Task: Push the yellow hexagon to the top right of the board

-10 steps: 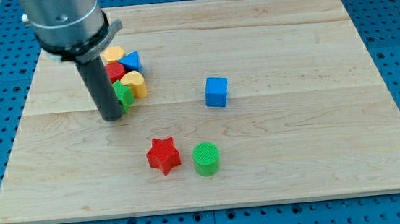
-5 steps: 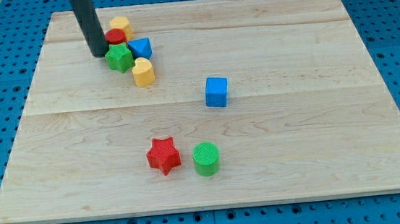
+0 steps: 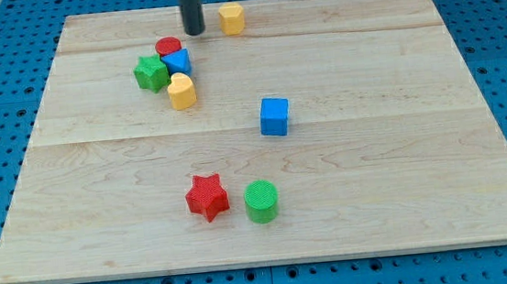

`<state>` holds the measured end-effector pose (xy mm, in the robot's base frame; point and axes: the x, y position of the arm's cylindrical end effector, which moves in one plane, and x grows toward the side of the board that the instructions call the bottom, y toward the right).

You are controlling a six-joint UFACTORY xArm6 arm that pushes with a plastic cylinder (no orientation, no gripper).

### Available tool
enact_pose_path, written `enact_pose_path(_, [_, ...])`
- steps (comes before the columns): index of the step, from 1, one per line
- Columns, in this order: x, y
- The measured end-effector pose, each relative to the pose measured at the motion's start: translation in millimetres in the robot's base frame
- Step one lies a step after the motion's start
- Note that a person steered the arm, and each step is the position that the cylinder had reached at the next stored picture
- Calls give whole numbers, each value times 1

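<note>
The yellow hexagon (image 3: 232, 19) stands near the board's top edge, a little left of the middle. My tip (image 3: 193, 32) rests on the board just to its left, with a small gap between them. Below my tip lies a cluster: a red round block (image 3: 169, 47), a blue block (image 3: 178, 61), a green star (image 3: 151, 74) and a yellow heart-like block (image 3: 181, 90).
A blue cube (image 3: 274, 116) sits near the board's centre. A red star (image 3: 207, 197) and a green cylinder (image 3: 261, 201) stand side by side toward the bottom. The wooden board (image 3: 474, 141) lies on a blue pegboard.
My tip moved up and to the right along the top edge. The yellow hexagon slid right, out of the cluster. The red round block and blue block shifted slightly.
</note>
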<state>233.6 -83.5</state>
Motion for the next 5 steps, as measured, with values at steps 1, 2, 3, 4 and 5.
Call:
enact_pose_path(1, [-23,50])
enact_pose_path(2, [-19,133])
enact_pose_path(3, [-23,140])
enact_pose_path(4, [-11,152])
enact_pose_path(5, [14,145])
